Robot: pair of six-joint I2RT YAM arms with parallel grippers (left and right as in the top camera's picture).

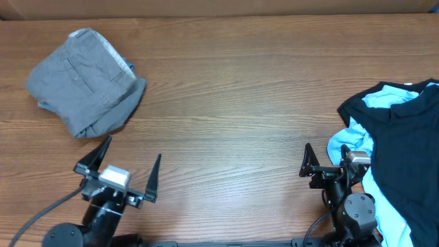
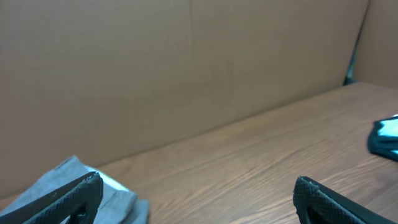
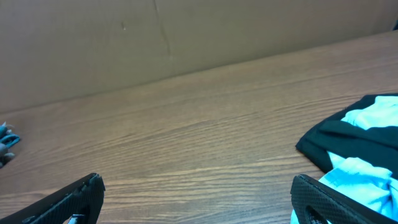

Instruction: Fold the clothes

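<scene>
Folded grey garment (image 1: 86,82) is my landmark. It lies in a compact bundle on the wooden table (image 1: 233,96), toward the far left corner.

Left gripper (image 1: 132,151): just on the robot side of the grey garment and a little to its right, apart from it. Fingers spread wide, nothing between them. In the left wrist view the garment's edge shows just beyond the left finger, not touching that I can see.

Unfolded pile (image 1: 401,144): dark navy cloth over light blue cloth, loose and rumpled, well to the right of the grey garment, across the table and running off the right edge.

Right gripper (image 1: 328,161): far right of the grey garment, right beside the pile's light blue edge. Overhead view does not settle whether it touches. The right wrist view shows both fingers wide apart and empty, with the cloth just beyond the right finger.

A cardboard wall (image 2: 186,68) stands behind the grey garment, along the table's far edge.
</scene>
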